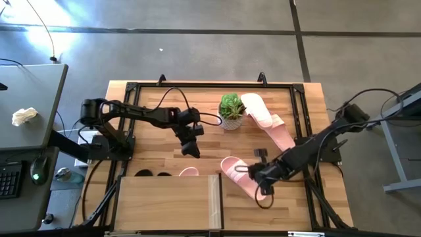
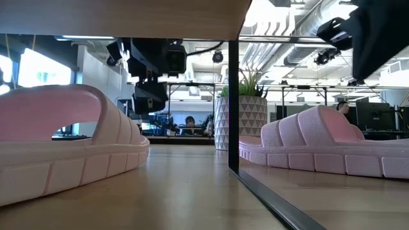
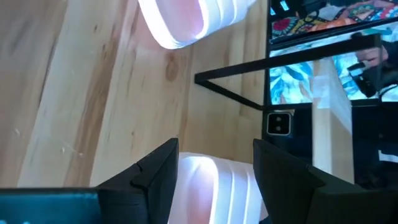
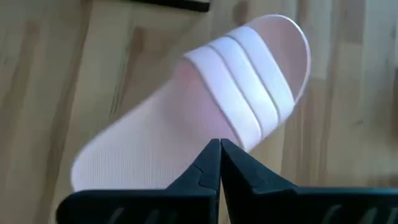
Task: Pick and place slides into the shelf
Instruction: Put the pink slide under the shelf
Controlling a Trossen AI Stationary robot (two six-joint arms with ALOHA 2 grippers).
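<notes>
The light-wood shelf point(image 1: 171, 201) stands at the table's near edge. A pink slide point(image 2: 64, 144) rests on its sole under the shelf top, its end point(image 1: 189, 172) poking out on the far side. My left gripper point(image 1: 193, 151) hangs open just beyond it; the left wrist view shows that slide point(image 3: 214, 186) past the fingers. Right of the shelf another pink slide point(image 1: 240, 178) lies flat on the table. My right gripper point(image 4: 219, 146) is shut and hovers over the footbed of this slide point(image 4: 186, 118) beside the strap; the low view shows that arm point(image 2: 383, 38) well above the slide point(image 2: 326, 147).
A potted plant point(image 1: 231, 110) stands at the far middle. Two more pink slides point(image 1: 258, 108) point(image 1: 283, 136) lie at the far right. Two black slide ends point(image 1: 143, 173) point(image 1: 163, 174) stick out from under the shelf's left part. A black frame point(image 1: 210, 85) rims the tabletop.
</notes>
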